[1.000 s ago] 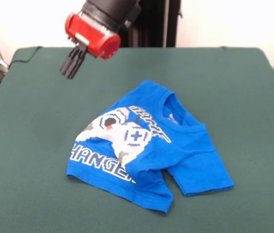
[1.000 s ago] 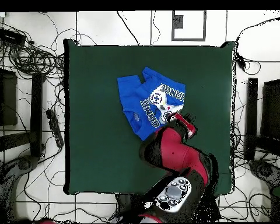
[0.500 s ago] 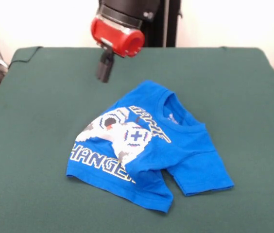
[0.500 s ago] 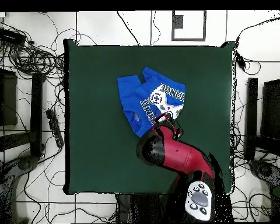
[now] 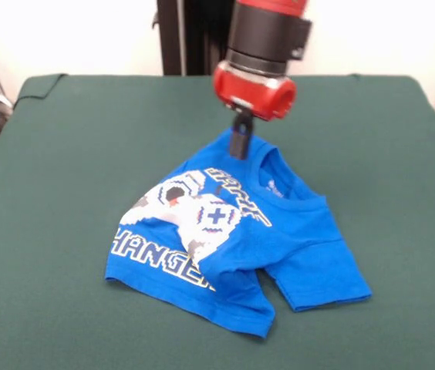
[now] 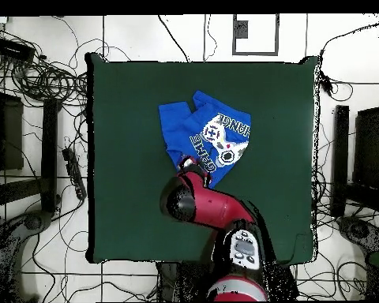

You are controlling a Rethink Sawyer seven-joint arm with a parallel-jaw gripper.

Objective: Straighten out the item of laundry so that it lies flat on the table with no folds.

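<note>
A large table (image 5: 63,139) covered in dark green cloth fills the scene. Near its middle lies the item of laundry (image 5: 279,231), a small bright blue T-shirt, crumpled rather than flat. Its lower front is folded over, so the white and grey game controller print and the lettering sit bunched and skewed, and one sleeve sticks out to the side. A red and black robot arm (image 5: 268,38) reaches down over the shirt's far edge, close to the collar. Its dark gripper (image 5: 239,141) points downward at that edge; the fingers look pressed together into one narrow closed shape, holding nothing. Whether the tips touch the cloth cannot be told.
</note>
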